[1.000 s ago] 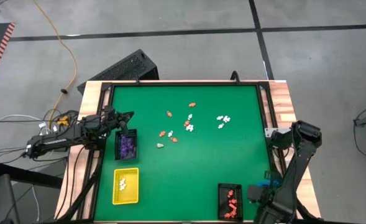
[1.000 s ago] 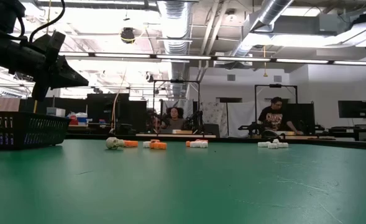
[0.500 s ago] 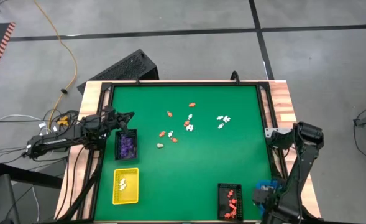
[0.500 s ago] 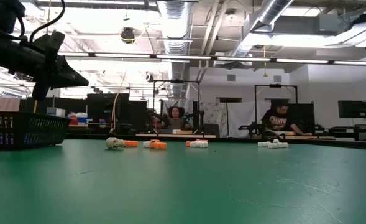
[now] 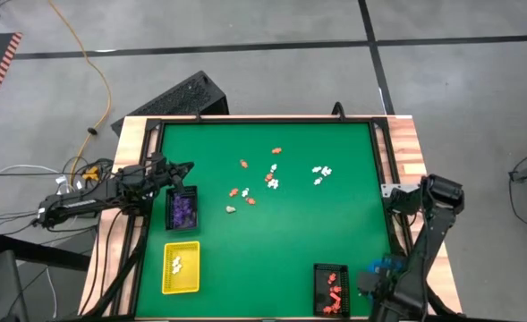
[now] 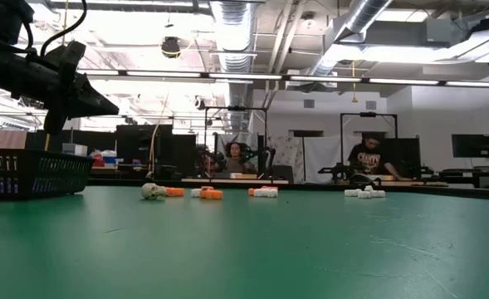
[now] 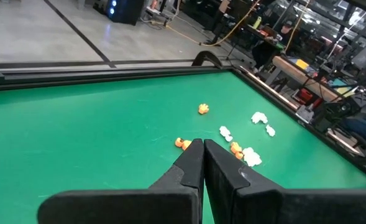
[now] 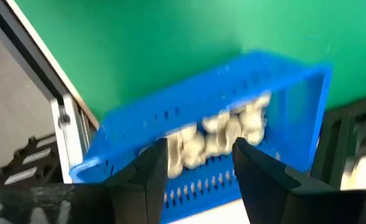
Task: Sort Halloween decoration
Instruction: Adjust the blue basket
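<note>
Two hands, two roles. Right hand (image 8: 198, 158) hangs over the blue tray (image 8: 294, 112) at the worktop's (image 5: 272, 233) near right corner; its fingers have spread over the last second, with cream-beige figurines (image 8: 223, 130) lying in the tray below. Judged: no piece just released, the hand is opening as it comes down to the tray. Left hand (image 7: 203, 163) waits above the black tray (image 5: 182, 208), fingers pressed together, holding nothing. Unsorted orange and white figurines (image 5: 272, 179) remain mid-worktop.
</note>
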Controlling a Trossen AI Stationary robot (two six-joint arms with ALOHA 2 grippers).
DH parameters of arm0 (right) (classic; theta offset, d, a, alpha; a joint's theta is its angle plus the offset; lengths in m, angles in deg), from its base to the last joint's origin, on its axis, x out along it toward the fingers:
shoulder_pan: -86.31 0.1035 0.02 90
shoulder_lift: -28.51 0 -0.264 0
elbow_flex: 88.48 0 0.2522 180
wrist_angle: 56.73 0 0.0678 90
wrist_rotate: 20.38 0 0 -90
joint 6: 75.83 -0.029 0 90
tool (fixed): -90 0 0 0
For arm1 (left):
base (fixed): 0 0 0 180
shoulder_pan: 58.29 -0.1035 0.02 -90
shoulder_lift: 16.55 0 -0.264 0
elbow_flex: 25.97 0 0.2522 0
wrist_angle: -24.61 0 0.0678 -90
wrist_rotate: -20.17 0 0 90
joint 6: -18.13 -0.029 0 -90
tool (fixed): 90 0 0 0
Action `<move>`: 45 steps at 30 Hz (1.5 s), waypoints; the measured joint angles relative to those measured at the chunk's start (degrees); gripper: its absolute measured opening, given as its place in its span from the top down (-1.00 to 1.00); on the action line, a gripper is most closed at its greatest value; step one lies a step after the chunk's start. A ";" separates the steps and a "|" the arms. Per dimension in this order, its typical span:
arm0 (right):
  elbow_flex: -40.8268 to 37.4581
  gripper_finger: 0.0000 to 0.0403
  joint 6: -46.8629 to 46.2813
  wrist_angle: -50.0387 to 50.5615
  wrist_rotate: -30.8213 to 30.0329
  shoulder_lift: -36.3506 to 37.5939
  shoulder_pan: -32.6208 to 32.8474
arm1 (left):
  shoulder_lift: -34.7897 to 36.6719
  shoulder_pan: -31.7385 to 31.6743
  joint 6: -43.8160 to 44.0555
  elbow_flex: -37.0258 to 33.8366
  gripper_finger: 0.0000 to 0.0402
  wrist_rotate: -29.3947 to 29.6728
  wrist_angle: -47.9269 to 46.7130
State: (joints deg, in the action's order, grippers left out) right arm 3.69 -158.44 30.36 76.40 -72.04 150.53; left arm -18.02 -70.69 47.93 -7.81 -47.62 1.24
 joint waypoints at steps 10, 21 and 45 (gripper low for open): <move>0.02 0.17 8.39 -1.98 -2.51 0.00 -4.54 | 0.00 -0.02 0.00 0.00 1.00 -0.04 0.00; 0.04 0.18 9.35 2.20 -2.53 0.10 -5.38 | -0.01 0.00 0.00 0.00 1.00 -0.04 0.01; -8.20 0.18 8.75 -12.92 -2.87 -0.07 -4.46 | -0.01 -0.02 0.35 0.00 1.00 -0.06 0.00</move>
State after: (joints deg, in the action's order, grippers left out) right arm -4.50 -149.69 17.44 73.54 -72.11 146.07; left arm -18.03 -70.71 48.27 -7.81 -47.68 1.24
